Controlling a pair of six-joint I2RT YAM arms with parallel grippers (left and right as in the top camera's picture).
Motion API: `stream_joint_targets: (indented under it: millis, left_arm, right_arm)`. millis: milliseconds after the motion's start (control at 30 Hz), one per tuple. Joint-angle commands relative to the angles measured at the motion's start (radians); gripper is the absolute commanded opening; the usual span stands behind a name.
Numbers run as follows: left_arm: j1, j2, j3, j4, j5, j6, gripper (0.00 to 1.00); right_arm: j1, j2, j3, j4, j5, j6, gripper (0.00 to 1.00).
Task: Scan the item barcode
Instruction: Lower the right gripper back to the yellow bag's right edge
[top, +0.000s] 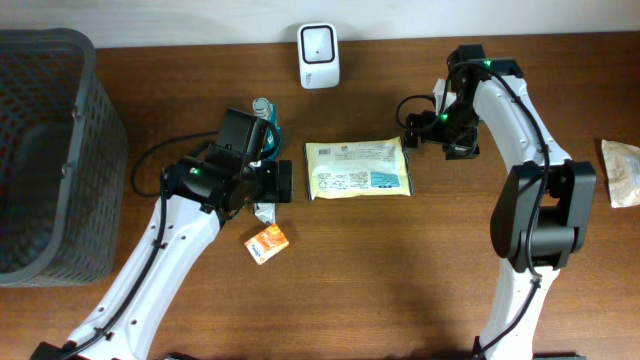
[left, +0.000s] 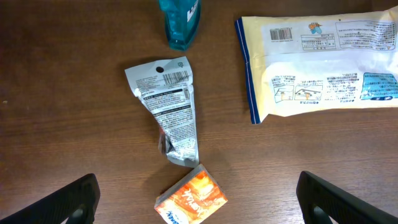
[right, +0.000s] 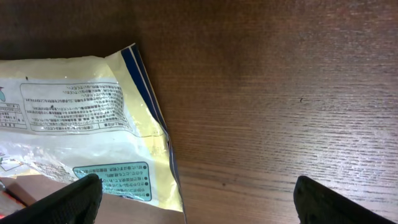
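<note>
The pale yellow flat plastic packet with a blue edge (top: 358, 168) lies in the middle of the brown wooden table (top: 400, 290), printed side up. Its barcode (left: 281, 34) is near the far left corner. I judge the packet light, soft and a little slippery, so it will probably bend and sag when lifted. It seems better to pinch the sealed right edge, away from the barcode. The right gripper (top: 412, 130) hovers just beside the far right corner, its fingers spread wide and empty. The left gripper (top: 275, 183), also spread wide with nothing in it, is over a crumpled silver pouch (left: 171, 112) and a small orange packet (top: 267, 242), left of the yellow one. The white box scanner (top: 318, 55) stands at the far side.
</note>
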Motion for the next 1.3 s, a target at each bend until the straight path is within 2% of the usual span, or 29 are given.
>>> stream_joint_targets:
  millis: [0, 267, 600, 700, 833, 933, 1000, 1033, 1100, 1167, 1267]
  left_arm:
    - [0.003, 0.006, -0.013, -0.001, 0.011, -0.01, 0.99]
    - [0.002, 0.006, -0.013, -0.001, 0.011, -0.01, 0.99]
    - [0.004, 0.006, -0.013, -0.001, 0.011, -0.01, 0.99]
    - [0.002, 0.006, -0.013, -0.001, 0.011, -0.01, 0.99]
    - [0.002, 0.006, -0.013, -0.001, 0.011, -0.01, 0.99]
    - [0.002, 0.006, -0.013, -0.001, 0.011, -0.01, 0.99]
    - [0.002, 0.006, -0.013, -0.001, 0.011, -0.01, 0.99]
    - [0.002, 0.006, -0.013, -0.001, 0.011, -0.01, 0.99]
    - [0.002, 0.006, -0.013, -0.001, 0.011, -0.01, 0.99]
    - [0.002, 0.006, -0.013, -0.001, 0.011, -0.01, 0.99]
    - [0.002, 0.006, -0.013, -0.001, 0.011, -0.01, 0.99]
  right_arm:
    - [0.023, -0.028, -0.021, 0.017, -0.009, -0.002, 0.99]
    - [0.082, -0.027, -0.056, 0.095, -0.004, -0.011, 0.99]
    - [0.085, -0.027, -0.242, 0.267, -0.04, -0.011, 0.98]
    - [0.085, -0.027, -0.251, 0.282, -0.058, -0.011, 0.82]
    - [0.085, -0.027, -0.251, 0.291, -0.058, -0.011, 0.69]
    - [0.085, -0.027, -0.251, 0.294, -0.058, -0.011, 0.63]
    - [0.085, -0.027, -0.251, 0.294, -0.058, -0.011, 0.63]
    - [0.085, -0.027, -0.251, 0.294, -0.058, -0.011, 0.66]
    - [0.085, -0.027, -0.251, 0.294, -0.058, -0.011, 0.86]
    - [0.085, -0.027, -0.251, 0.296, -0.058, -0.011, 0.96]
    - [0.085, -0.027, -0.251, 0.296, -0.058, -0.011, 0.99]
